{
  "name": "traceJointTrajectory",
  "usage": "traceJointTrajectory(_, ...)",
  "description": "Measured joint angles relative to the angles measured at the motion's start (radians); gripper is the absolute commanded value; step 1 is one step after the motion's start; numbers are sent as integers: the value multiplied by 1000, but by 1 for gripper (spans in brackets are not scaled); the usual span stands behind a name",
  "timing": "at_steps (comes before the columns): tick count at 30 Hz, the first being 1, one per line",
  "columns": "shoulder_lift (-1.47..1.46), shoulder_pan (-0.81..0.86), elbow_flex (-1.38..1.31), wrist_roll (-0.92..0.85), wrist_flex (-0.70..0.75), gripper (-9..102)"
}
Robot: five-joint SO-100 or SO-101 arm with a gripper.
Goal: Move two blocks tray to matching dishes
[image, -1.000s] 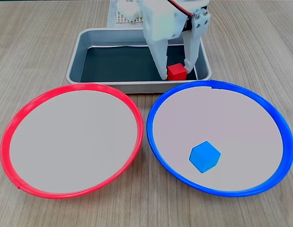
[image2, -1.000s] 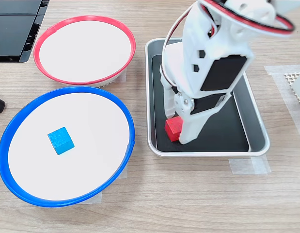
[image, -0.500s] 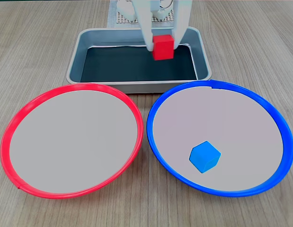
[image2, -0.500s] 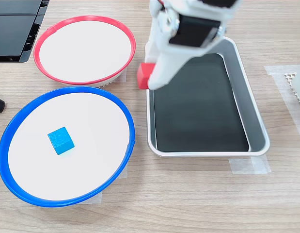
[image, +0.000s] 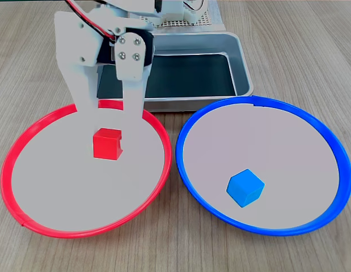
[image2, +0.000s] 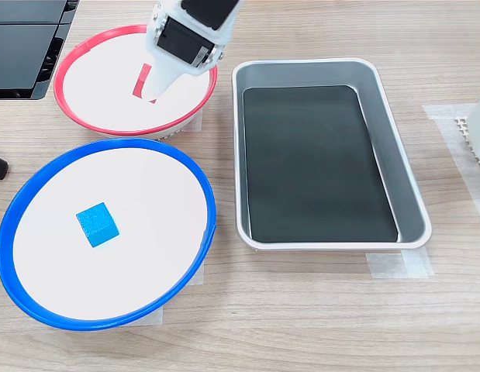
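The white plastic gripper [image: 107, 113] held the glossy red cube [image: 107, 143] over the round red-rimmed plate [image: 28, 133].

wooden table [image: 288, 51], silver tray [image2: 414, 209], red-rimmed dish [image: 28, 221], blue-rimmed dish [image: 334, 153]

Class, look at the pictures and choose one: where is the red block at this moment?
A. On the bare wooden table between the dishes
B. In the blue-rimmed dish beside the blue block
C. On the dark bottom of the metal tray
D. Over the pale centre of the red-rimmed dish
D: the red block is over the red-rimmed dish, held in the gripper; the tray holds no block.
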Motion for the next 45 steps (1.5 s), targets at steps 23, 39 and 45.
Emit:
traceJointTrajectory(23, 1012, -144, 890, 1571, -479, -1)
traceJointTrajectory(39, 1962, -121, 1508, 1684, 120, 0)
traceJointTrajectory(45, 2048, -121, 1508, 1677, 244, 0)
